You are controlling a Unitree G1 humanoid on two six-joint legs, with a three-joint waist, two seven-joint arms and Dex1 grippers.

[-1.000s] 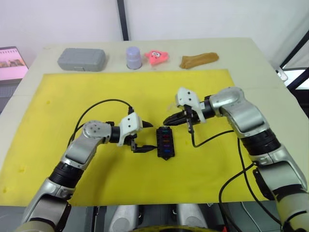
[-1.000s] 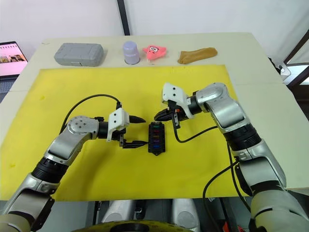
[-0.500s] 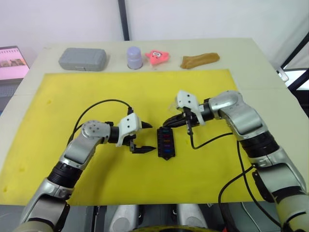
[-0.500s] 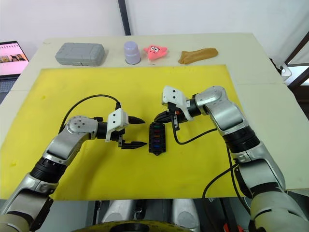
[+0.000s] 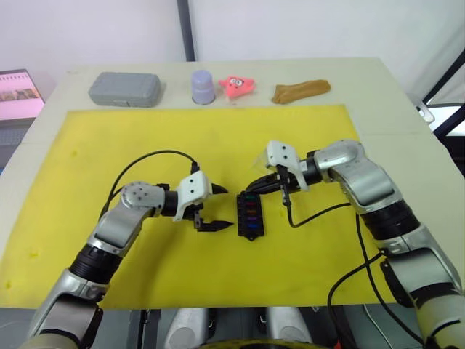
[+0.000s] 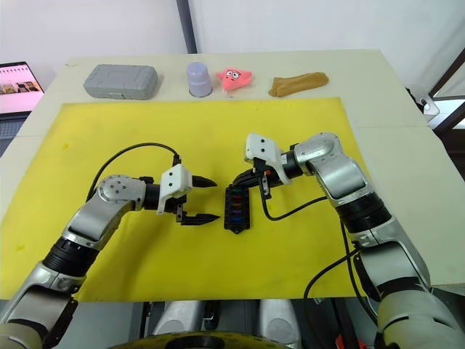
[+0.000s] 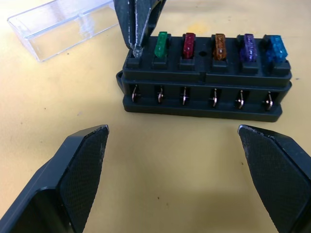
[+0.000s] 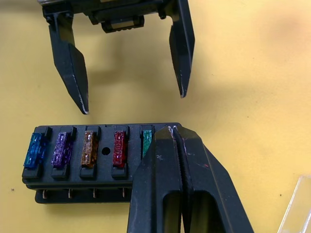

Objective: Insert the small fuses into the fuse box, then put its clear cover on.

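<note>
Over the end slot of the fuse box (image 7: 204, 82), my right gripper (image 7: 137, 48) presses down with closed, empty fingers; five coloured fuses (image 7: 218, 46) already sit seated alongside. I should press straight down. My left gripper (image 5: 211, 209) hovers wide open beside the box. Behind it lies the clear cover (image 7: 63, 26).

Left pincer (image 5: 215, 209) spread wide, right pincer (image 5: 251, 187) seemingly pressed closed
</note>
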